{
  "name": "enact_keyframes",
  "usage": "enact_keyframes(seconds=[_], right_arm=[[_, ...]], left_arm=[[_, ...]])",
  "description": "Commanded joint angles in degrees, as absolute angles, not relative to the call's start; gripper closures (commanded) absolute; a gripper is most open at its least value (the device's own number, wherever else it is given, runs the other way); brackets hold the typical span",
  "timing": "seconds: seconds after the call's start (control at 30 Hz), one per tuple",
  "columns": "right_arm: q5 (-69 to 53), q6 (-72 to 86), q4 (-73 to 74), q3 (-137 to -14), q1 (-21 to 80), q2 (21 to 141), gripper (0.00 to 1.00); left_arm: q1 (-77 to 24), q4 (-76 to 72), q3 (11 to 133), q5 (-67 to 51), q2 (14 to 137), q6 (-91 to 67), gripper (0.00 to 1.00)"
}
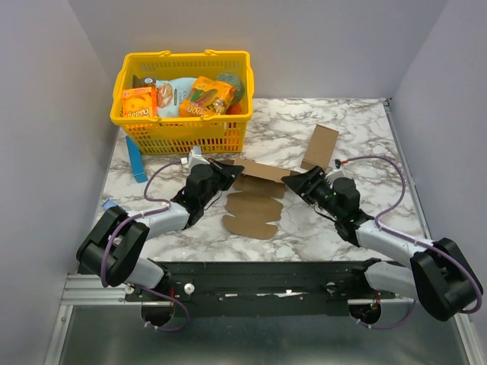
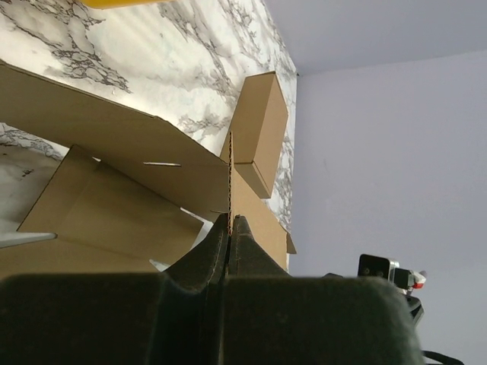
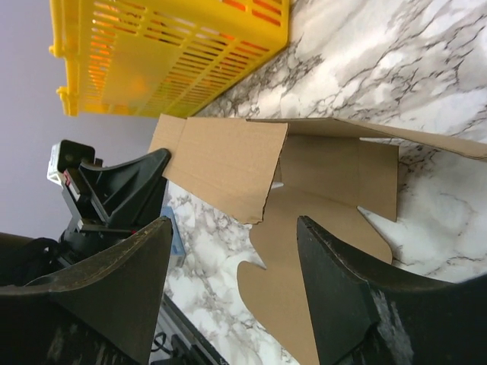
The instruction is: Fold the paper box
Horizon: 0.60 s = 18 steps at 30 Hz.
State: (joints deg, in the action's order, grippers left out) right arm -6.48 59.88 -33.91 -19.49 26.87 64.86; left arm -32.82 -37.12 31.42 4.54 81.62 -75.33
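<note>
The marble table [image 1: 342, 220] carries the paper box [image 1: 255, 205] at its middle, directly between the two arms. It is a flat die-cut sheet with many flaps, and most of it lies on the marble. One panel at its far end stands up from the surface.

The left gripper [image 1: 232, 170] is at the left end of this raised panel. In the left wrist view its jaws are pressed together on the thin edge of the cardboard [image 2: 114, 198], which is seen edge-on between them. The right gripper [image 1: 291, 181] is at the right end of the same panel. Its fingers [image 3: 137, 258] are wide apart, and the sheet lies just in front of them. I cannot tell if they touch it.

The yellow basket [image 1: 183, 129] stands at the far left, near the left gripper but apart from the sheet. A longer brown carton [image 1: 319, 146] lies just behind the right gripper, tilted. A blue object [image 1: 136, 160] leans near the basket's left corner. Bare marble is to the right of the sheet and also between it and the arm bases.

The sheet's long axis seems to run from the far side toward the arm bases. Its rounded flaps point to the near edge, and the raised panel crosses it from left to right.
</note>
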Motion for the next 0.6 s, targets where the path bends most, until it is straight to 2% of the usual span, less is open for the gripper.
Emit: enact_keyframes(seconds=[0.0, 0.43, 0.57], right_arm=[[-10.8, 60.2, -42.2, -21.2, 26.5, 69.2, 0.27], [-14.0, 61.4, -50.1, -23.6, 25.0, 78.5, 0.32], [-10.6, 59.9, -42.8, -22.9, 25.0, 76.0, 0.36]], left_arm=[[-33.0, -37.3, 31.1, 5.8, 81.2, -75.4, 1.00], [-33.0, -37.3, 31.2, 5.1, 81.3, -75.6, 1.00], [-32.9, -36.8, 31.2, 5.6, 81.2, -75.4, 1.00]])
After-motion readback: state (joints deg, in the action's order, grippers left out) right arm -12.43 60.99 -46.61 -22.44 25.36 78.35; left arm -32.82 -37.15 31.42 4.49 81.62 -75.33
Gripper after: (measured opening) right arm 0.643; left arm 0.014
